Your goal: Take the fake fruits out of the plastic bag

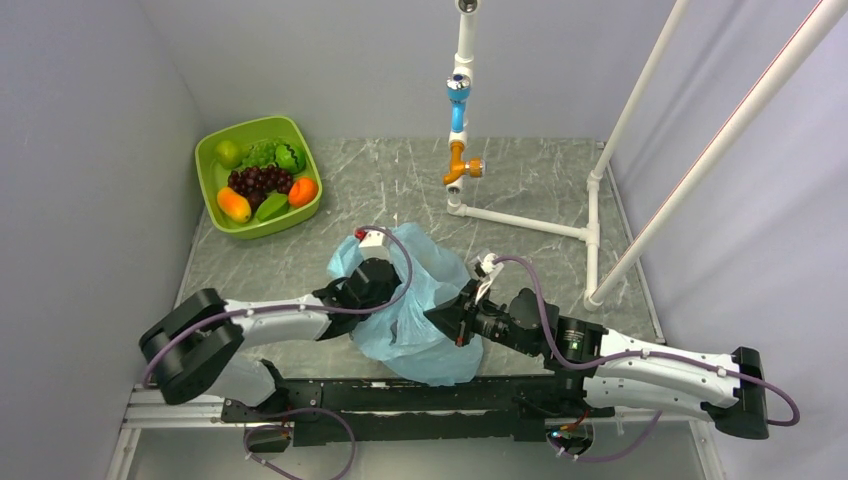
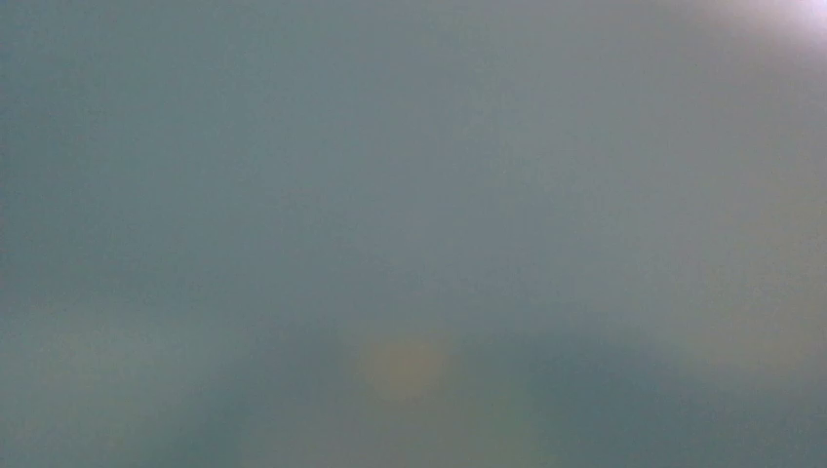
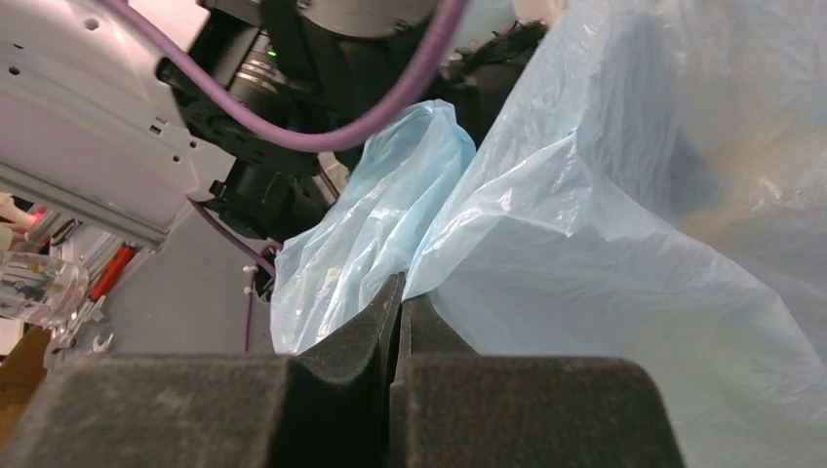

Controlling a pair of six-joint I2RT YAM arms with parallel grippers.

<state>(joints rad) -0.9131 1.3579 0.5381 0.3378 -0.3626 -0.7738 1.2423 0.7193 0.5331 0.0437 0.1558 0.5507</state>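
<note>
The thin translucent light-blue plastic bag [image 1: 420, 340] is lying crumpled on the grey marble-look table [image 1: 400, 180], at the near edge, right between the two arms. The right gripper [image 3: 398, 304] is at the bag's right side. Its dark padded fingers [image 3: 341, 390] are pressing together with a fold of the bag's film caught between them, and there's no gap showing in the right wrist view.

The left gripper [image 1: 372, 285] is poking into the bag's left side with film bunching around it. The fingers are hiding under the plastic, so I can't tell if the jaws are wide or narrow. The left wrist view isn't helping either: it's only showing blue-grey blur with a faint orangey smudge low in the middle. Something tan is also showing through the film at the right of the right wrist view, too blurry to name.

Glossy plastic fake fruits [image 1: 303, 191] are sitting in the lime-green square tub [image 1: 283, 222] at the far left, well apart from the bag. There's an orange one, a leafy green one [image 1: 276, 155] and others around a dark purple grape bunch [image 1: 260, 180]. A white pipe frame [image 1: 520, 222] is standing at the far right.
</note>
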